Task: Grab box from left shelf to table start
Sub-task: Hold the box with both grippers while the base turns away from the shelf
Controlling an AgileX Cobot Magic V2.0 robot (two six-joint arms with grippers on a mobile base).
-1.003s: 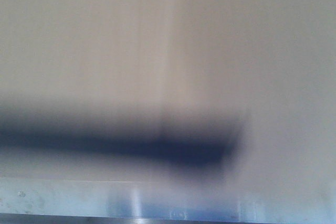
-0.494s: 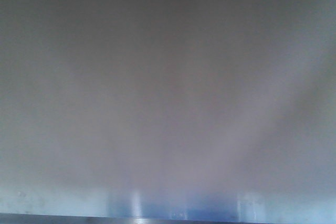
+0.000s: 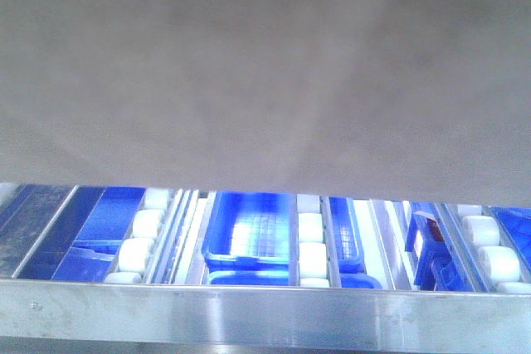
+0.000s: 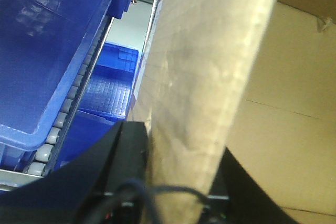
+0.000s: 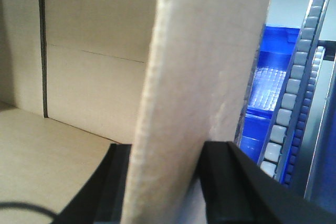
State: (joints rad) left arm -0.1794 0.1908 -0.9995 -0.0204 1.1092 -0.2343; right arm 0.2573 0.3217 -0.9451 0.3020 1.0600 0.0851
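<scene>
Here the left hand [image 4: 176,182] and right hand [image 5: 168,179] each clamp the box [image 3: 265,64].

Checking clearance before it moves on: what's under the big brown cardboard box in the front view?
Below the big brown cardboard box: blue plastic bins and white rollers, with the shiny silver metal ledge in front. Anything higher behind the box is covered.

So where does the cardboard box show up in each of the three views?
Front view: the cardboard box fills the upper part, blurred, above the metal shelf ledge.
Left wrist: its wall runs down the centre, between the fingers of the left tool.
Right wrist: its wall edge stands at centre, pinched by the right tool.
Shared landmark: blue crates on roller lanes, in all three.
</scene>
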